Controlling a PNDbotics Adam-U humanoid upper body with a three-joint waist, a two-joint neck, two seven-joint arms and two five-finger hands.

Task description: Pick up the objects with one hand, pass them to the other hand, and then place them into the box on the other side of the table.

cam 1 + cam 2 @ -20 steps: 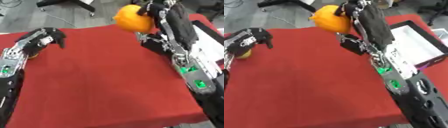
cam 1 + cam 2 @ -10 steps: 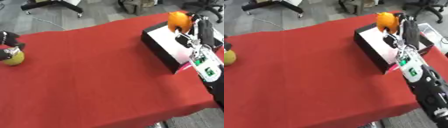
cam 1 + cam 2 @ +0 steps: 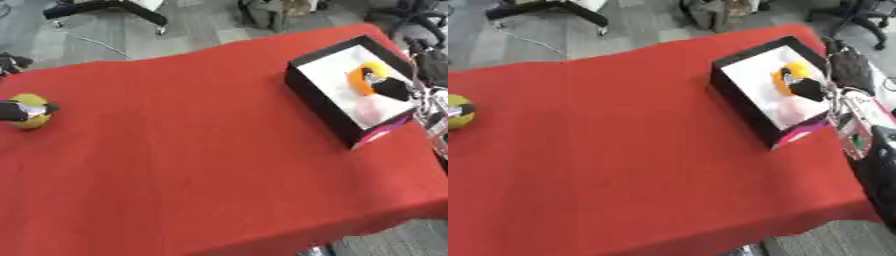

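Red-clothed worktop [image 3: 201, 150]: my right hand [image 3: 391, 88] releases the orange ball [image 3: 361, 80] low inside the box [image 3: 325, 104] at the right edge; left hand's state I cannot tell.

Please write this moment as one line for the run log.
phase: placing | right hand: releases orange ball inside box | left hand: at yellow ball, table's left edge

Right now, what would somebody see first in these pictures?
Probably the big red tablecloth that fills most of the view. Then the black box at its right edge, where the robot's right hand is on an orange ball, and a yellow ball far left.
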